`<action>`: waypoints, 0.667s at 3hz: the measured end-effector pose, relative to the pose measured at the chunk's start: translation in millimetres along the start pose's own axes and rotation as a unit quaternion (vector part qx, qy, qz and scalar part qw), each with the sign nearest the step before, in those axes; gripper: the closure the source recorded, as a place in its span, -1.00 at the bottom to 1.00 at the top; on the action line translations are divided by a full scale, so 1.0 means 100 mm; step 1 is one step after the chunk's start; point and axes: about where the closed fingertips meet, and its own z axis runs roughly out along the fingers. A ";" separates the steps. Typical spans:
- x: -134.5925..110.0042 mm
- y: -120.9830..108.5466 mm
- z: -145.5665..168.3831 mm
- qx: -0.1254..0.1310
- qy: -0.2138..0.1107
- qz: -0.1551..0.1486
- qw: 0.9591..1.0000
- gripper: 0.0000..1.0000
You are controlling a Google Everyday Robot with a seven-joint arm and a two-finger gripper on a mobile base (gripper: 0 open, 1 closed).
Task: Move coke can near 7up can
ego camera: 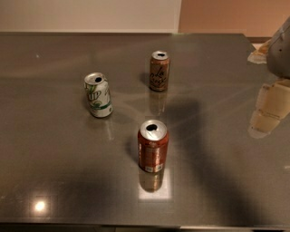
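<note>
The coke can [152, 146], red-orange with a silver top and a small white patch near its base, stands upright on the grey table [54, 154] near the front middle. The 7up can [98, 95], white with green lettering, stands to its upper left, upright. My gripper [268, 111] hangs at the right edge of the camera view, well to the right of the coke can and apart from it, holding nothing that I can see.
A brown can with script lettering [159, 70] stands upright behind the coke can, to the right of the 7up can. The table's far edge meets a pale wall [90, 13]. The table's right corner is at the upper right.
</note>
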 end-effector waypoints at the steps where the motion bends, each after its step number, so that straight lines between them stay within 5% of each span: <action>1: 0.00 0.00 0.00 0.000 0.000 0.000 1.000 -1.00; 2: -0.13 0.04 0.03 -0.010 -0.018 -0.012 1.000 -1.00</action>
